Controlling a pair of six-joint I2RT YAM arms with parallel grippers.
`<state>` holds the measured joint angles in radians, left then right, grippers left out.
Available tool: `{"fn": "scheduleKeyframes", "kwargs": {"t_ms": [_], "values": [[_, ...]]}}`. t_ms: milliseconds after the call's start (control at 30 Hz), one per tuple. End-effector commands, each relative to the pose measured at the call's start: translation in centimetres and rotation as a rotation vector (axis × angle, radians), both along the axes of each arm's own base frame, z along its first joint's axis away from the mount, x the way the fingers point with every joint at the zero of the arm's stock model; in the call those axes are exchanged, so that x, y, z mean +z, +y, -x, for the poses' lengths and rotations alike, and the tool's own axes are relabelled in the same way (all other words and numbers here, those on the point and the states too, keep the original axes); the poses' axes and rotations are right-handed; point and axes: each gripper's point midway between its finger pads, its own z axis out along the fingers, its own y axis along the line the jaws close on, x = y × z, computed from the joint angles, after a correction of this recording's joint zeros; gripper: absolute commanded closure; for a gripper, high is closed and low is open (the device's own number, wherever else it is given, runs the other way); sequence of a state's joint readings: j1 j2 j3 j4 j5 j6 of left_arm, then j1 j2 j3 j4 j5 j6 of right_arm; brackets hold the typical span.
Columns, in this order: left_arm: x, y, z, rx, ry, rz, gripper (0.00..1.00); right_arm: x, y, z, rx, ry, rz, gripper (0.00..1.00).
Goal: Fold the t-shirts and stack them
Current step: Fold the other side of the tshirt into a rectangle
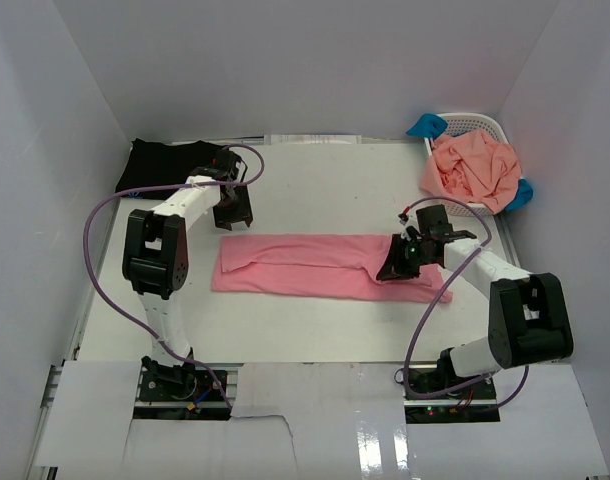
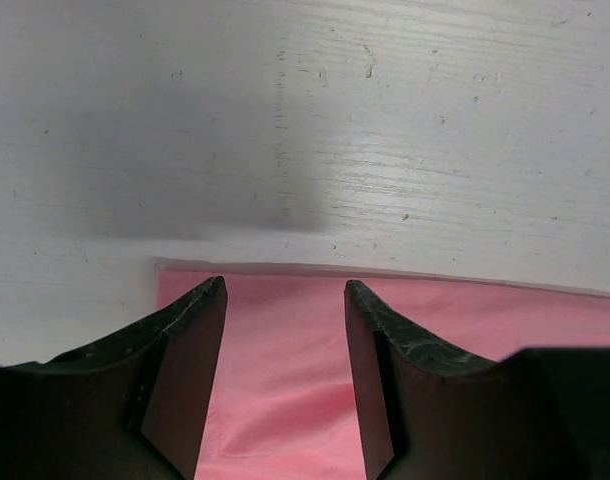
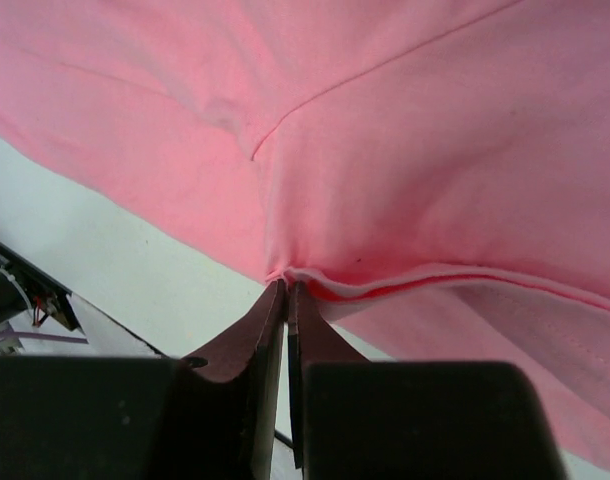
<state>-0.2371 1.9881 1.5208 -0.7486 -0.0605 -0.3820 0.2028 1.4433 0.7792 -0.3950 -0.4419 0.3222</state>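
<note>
A rose-pink t-shirt [image 1: 305, 264] lies folded into a long strip across the middle of the table. My right gripper [image 1: 397, 262] is shut on its right end; in the right wrist view the jaws [image 3: 286, 288] pinch the folded hem of the pink cloth [image 3: 415, 150]. My left gripper [image 1: 234, 212] is open and empty, hovering just beyond the shirt's far left corner; its wrist view shows the pink cloth [image 2: 285, 360] between the open fingers [image 2: 190, 340]. A black t-shirt [image 1: 165, 162] lies folded at the back left. A salmon-orange t-shirt [image 1: 473, 170] and bright blue cloth [image 1: 426, 125] sit in the basket.
A white lattice basket [image 1: 482, 125] stands at the back right corner, heaped with shirts. White walls close in the table on three sides. Purple cables loop from both arms. Bare white tabletop [image 1: 315, 190] lies behind the pink shirt.
</note>
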Motion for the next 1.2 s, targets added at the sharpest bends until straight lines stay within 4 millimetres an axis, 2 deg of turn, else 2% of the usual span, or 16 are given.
{"fn": "scheduleKeyframes", "kwargs": {"t_ms": [0,100,133,300,433,500,600,633,667,733,767,800,833,933,1000,1167], "values": [[1.6,-0.1,-0.7,-0.004,-0.046,0.01,0.39,1.6,0.9,1.0,-0.016,-0.001,-0.052,0.92],[1.4,0.0,-0.7,-0.003,-0.041,0.011,0.38,2.1,1.3,1.6,-0.008,0.011,-0.085,0.84],[1.5,-0.1,-0.7,-0.003,-0.042,0.013,0.39,2.4,1.6,1.7,0.003,0.014,-0.103,0.69],[1.6,-0.1,-0.9,-0.005,-0.046,0.013,0.38,4.6,1.8,0.6,-0.008,-0.035,-0.14,0.63],[2.4,-0.6,-1.0,-0.024,-0.06,0.033,0.39,5.6,-0.4,-1.8,-0.044,-0.155,0.012,0.59],[4.1,-1.9,-1.2,-0.057,-0.087,0.077,0.41,5.5,-1.4,-2.6,-0.049,-0.191,0.077,0.57],[7.1,-6.3,-0.8,-0.179,-0.125,0.17,0.41,4.4,-2.4,-3.3,-0.057,-0.189,0.13,0.56],[9.0,-8.9,-0.8,-0.243,-0.161,0.204,0.41,4.0,-2.5,-3.4,-0.048,-0.186,0.134,0.56],[9.9,-10.6,-0.7,-0.29,-0.172,0.237,0.41,3.7,-2.6,-3.6,-0.047,-0.182,0.137,0.56],[11.9,-15.8,0.7,-0.431,-0.162,0.375,0.41,2.7,-2.3,-3.8,-0.034,-0.165,0.112,0.56],[12.3,-17.6,1.3,-0.479,-0.147,0.423,0.41,2.4,-2.3,-4.0,-0.024,-0.167,0.103,0.56],[11.9,-19.8,2.3,-0.541,-0.098,0.505,0.41,1.6,-2.3,-4.2,-0.02,-0.163,0.094,0.56],[12.7,-22.0,3.1,-0.597,-0.097,0.546,0.41,1.6,-2.2,-4.2,-0.008,-0.161,0.068,0.57],[11.9,-26.0,5.4,-0.699,-0.01,0.659,0.42,1.5,-2.3,-4.4,0.0,-0.188,0.012,0.57],[12.1,-27.7,6.2,-0.736,0.001,0.716,0.42,2.1,-2.4,-4.6,-0.006,-0.22,-0.031,0.56],[10.0,-31.0,9.1,-0.803,0.125,0.859,0.42,1.5,-3.4,-4.7,-0.031,-0.212,-0.1,0.55]]}}
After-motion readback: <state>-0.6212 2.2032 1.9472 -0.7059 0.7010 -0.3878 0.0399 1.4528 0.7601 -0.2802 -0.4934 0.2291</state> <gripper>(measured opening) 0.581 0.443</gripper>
